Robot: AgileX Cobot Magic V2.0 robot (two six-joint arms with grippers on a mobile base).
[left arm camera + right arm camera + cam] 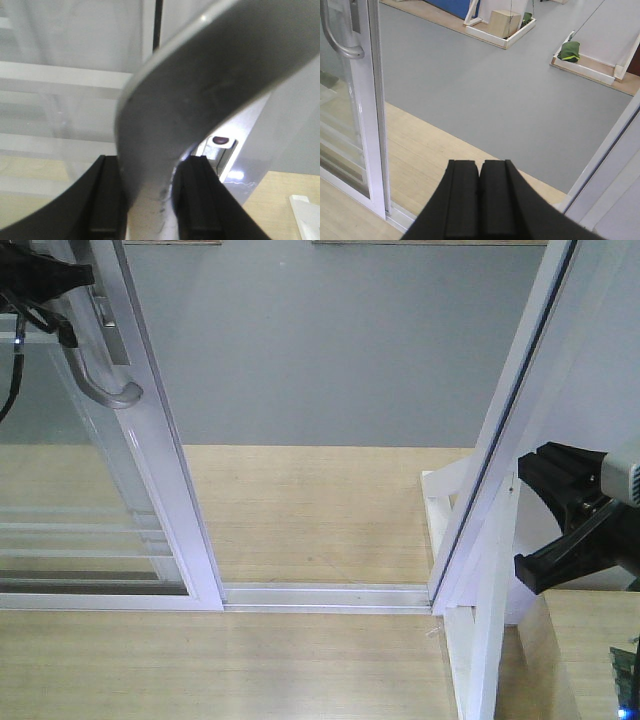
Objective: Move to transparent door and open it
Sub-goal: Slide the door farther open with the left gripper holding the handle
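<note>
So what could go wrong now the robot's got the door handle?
The left hand pinches the curved, smooth handle near its bend, so it might slip off while dragging the door. The right hand, shut, sits close to the white frame and might bump it.

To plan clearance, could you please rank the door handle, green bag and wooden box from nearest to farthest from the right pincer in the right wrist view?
1. door handle, upper left, on the transparent door.
2. green bag, upper right, across the grey floor.
3. wooden box, top centre, seemingly just beyond the bag.
</note>
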